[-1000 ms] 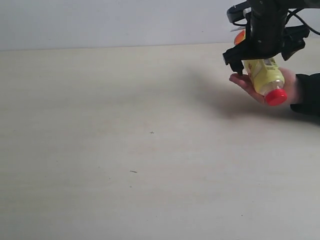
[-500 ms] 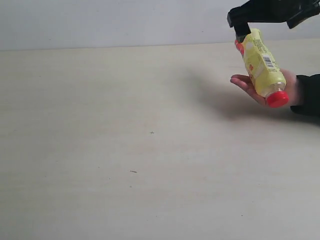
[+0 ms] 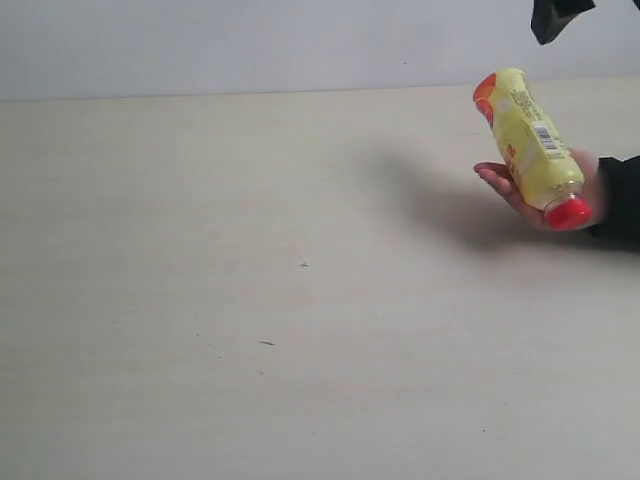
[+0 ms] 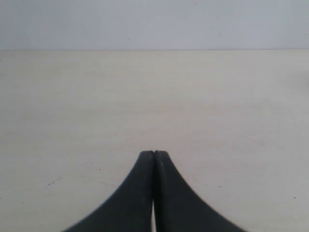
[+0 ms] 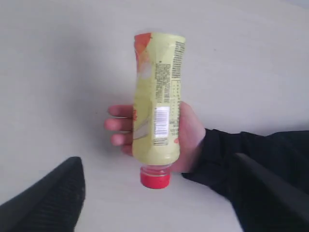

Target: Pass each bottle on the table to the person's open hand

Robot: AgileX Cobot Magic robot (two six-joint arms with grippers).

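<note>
A yellow-labelled bottle (image 3: 530, 140) with a red cap lies tilted in the person's open hand (image 3: 500, 182) at the far right of the table (image 3: 250, 250), cap toward the front. In the right wrist view the same bottle (image 5: 157, 96) rests on the palm (image 5: 190, 133), with my right gripper (image 5: 157, 162) well above it, jaws wide apart and holding nothing. Only a dark tip of that arm (image 3: 556, 14) shows in the exterior view, above the bottle. My left gripper (image 4: 154, 153) is shut and holds nothing over bare tabletop. No other bottle is in view.
The person's black sleeve (image 3: 620, 195) enters at the right edge of the table. A pale wall (image 3: 250, 45) runs behind the table's far edge. A few tiny dark specks (image 3: 266, 343) dot the tabletop.
My right gripper has let go of the yellow bottle and risen almost out of the exterior view. The bottle stays in the person's hand, which has shifted slightly right.
</note>
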